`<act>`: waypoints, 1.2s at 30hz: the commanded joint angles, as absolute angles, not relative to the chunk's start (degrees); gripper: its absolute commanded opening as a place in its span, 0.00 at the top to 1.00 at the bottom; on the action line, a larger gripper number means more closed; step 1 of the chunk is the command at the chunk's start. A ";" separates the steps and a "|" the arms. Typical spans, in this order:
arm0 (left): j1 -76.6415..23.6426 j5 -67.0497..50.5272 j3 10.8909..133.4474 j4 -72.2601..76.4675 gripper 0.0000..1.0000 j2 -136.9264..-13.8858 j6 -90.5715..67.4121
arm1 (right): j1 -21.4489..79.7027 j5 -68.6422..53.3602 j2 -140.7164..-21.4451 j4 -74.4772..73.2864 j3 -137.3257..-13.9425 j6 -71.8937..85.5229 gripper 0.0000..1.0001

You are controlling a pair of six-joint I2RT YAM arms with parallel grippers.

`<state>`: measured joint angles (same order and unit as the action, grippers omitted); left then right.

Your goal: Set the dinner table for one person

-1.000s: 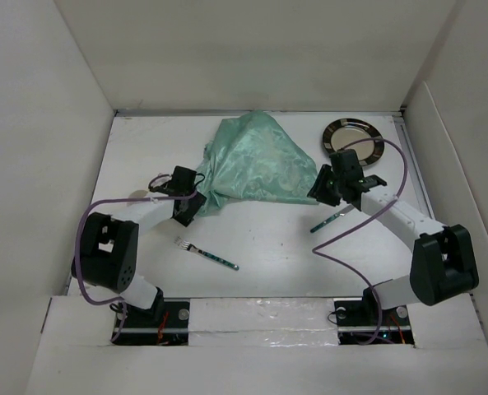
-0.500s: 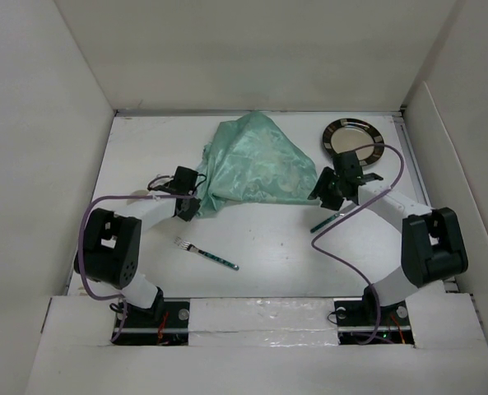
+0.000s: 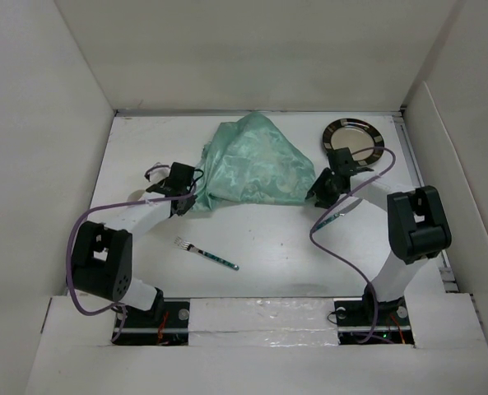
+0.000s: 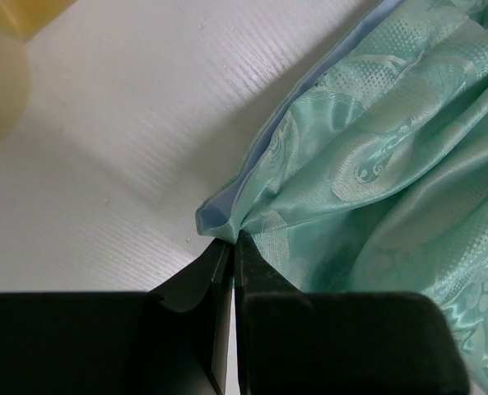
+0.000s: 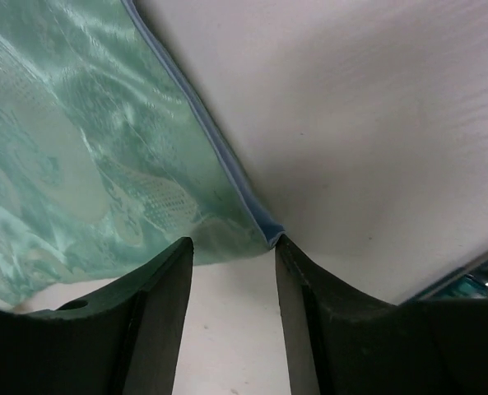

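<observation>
Mint-green patterned satin cloth placemat (image 3: 252,160) lies crumpled in a loose heap on the far middle of the dinner table (image 3: 276,247), the large flat matte white surface with white walls at its edges; the heap's pale blue hemmed edges show in both wrist views.

The left gripper (image 4: 231,243) sits low at the heap's near left corner; its black jaws are pressed together with no gap, and the tip of that corner is pinched between them. The right gripper (image 5: 231,243) is at the heap's near right corner; its jaws stand moderately apart, and the hemmed corner lies in the gap, touching the inner edge of one finger, not clamped.

A fork with a teal handle (image 3: 206,253) lies flat on the table nearer the arm bases, well apart from the cloth; a second teal-handled utensil (image 3: 332,218) lies just beside the right arm, its head too small to tell. A round dark-rimmed plate with a shiny centre (image 3: 329,136) rests at the far right, near the cloth but apart from it; a blurred pale yellow object (image 4: 1,74) stands left of the left gripper.
</observation>
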<state>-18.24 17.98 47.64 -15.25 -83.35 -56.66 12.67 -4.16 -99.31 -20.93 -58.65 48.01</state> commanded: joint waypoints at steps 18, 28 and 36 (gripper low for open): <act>-17.93 24.07 70.78 -14.76 1.00 -76.91 -36.50 | 15.11 10.88 -84.59 -29.60 -77.04 47.05 1.00; -17.93 26.19 101.58 -19.94 1.00 -74.01 -26.99 | 14.42 12.05 -72.07 -40.33 -103.08 37.71 1.00; -17.93 26.72 103.63 -20.13 1.00 -72.77 -26.19 | 9.49 2.39 -75.84 -41.84 -114.26 36.65 1.00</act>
